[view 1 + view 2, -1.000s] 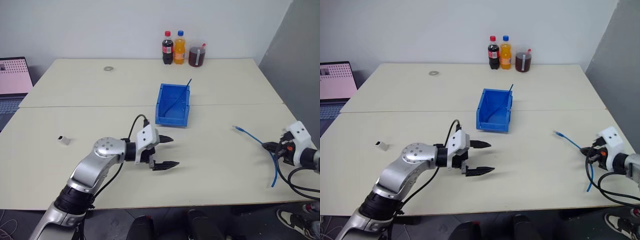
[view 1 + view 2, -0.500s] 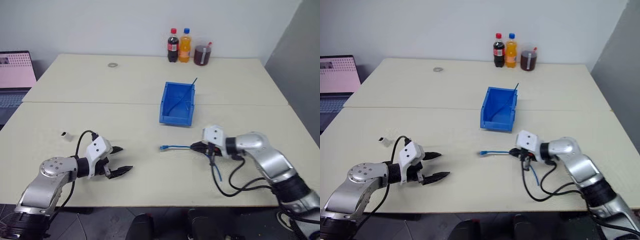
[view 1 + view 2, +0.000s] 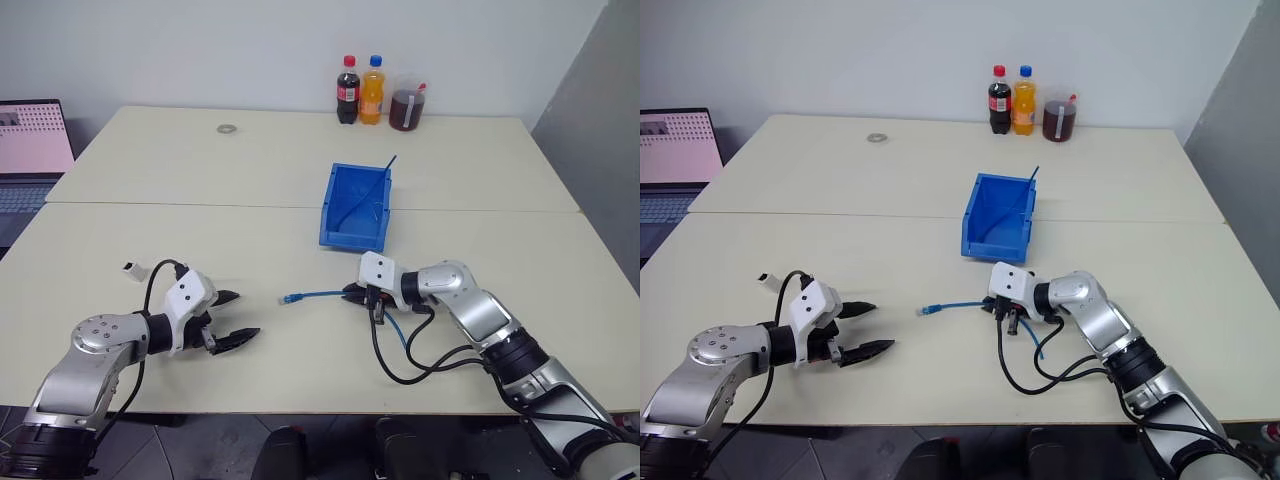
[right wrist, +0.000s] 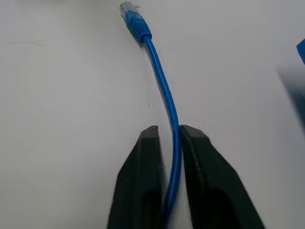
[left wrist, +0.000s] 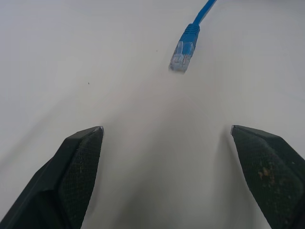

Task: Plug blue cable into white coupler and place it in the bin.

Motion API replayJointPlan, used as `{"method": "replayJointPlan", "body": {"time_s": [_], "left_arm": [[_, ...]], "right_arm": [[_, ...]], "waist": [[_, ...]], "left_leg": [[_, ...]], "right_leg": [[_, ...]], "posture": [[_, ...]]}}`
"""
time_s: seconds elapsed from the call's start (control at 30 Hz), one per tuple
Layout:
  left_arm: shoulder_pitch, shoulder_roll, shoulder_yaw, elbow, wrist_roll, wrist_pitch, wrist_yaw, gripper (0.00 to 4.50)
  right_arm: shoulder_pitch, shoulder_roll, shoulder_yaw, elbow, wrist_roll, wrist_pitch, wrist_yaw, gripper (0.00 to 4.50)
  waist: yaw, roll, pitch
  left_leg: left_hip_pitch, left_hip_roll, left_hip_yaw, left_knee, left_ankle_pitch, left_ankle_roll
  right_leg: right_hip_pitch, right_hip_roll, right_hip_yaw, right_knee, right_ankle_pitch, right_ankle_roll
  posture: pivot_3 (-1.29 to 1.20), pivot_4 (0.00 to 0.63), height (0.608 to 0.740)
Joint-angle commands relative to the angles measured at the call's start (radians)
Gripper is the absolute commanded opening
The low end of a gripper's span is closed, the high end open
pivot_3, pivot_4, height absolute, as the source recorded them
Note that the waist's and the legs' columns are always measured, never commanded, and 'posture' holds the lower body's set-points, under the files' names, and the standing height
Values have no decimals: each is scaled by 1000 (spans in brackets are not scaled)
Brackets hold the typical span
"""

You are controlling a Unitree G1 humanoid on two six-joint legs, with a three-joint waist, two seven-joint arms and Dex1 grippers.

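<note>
The blue cable [image 3: 325,294], a thin sky-blue network lead with clear plugs, runs between the right pincer's [image 3: 352,294] narrowly parted black fingers, its free plug lying just ahead of the wide-spread, empty left pincer [image 3: 236,317]. The royal-blue plastic bin [image 3: 336,233] stands beyond. Judged step: bringing cable toward coupler. Next, the left pincer must take the cable's free plug ahead of it. Whether the right fingers actually grip the cable is unclear.

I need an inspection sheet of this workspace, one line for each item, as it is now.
Surface: cream table, two tops joined.
Job's things: blue cable on table; white coupler far left; bin holds a thin dark cable.
Clutter: two drink bottles, cup of dark drink, small ring.
Grippers: left gripper open, empty; right gripper around the blue cable.
Cables: black leads loop under the right arm.
Surroundings: laptop, white wall.
</note>
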Motion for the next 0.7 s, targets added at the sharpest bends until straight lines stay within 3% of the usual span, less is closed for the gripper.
{"method": "replayJointPlan", "body": {"time_s": [0.03,0.33,0.7], "left_arm": [[-5,12,12,6,4,-28,-13,4500],[-118,-11,-73,97,27,-18,-64,4500],[-306,-74,-211,201,111,-27,-88,4500]], "right_arm": [[-23,-3,-14,-42,4,0,26,1935],[39,-163,-76,-326,155,154,215,4083],[99,-196,-130,-492,192,257,127,4083]], "waist": [[0,0,0],[6,0,0],[-1,-1,0]], "left_leg": [[0,0,0,0,0,0],[0,-1,-1,1,0,0],[0,-2,-1,2,0,0]], "right_leg": [[0,0,0,0,0,0],[1,0,-1,0,0,0],[1,2,-1,1,0,0]], "posture": [[0,150,740],[0,150,740],[0,150,740]]}}
